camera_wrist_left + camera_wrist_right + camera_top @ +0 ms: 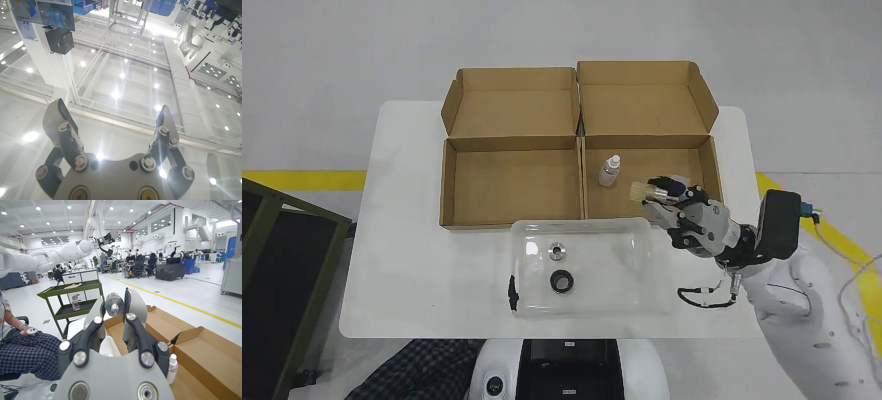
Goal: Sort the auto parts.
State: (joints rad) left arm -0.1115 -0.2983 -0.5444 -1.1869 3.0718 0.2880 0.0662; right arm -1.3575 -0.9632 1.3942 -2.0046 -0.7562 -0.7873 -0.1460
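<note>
— We find the left brown cardboard box (510, 185) and the right brown cardboard box (674, 162) side by side at upper centre.

— Below them we have the clear plastic tray (622, 290); in the right box, the small white spray bottle (611, 170) stands left of the right gripper (660, 190) clamping a short metal cylinder (114, 308).

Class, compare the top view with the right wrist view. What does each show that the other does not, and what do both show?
Top view alone: a silver ring and a black ring lying in the clear tray on the white table.
Right wrist view alone: the round end face of the metal cylinder that the right gripper is shut on, and a green cart beyond.
Both: that gripper, the open cardboard boxes, and the spray bottle standing in the box nearer the gripper.
</note>
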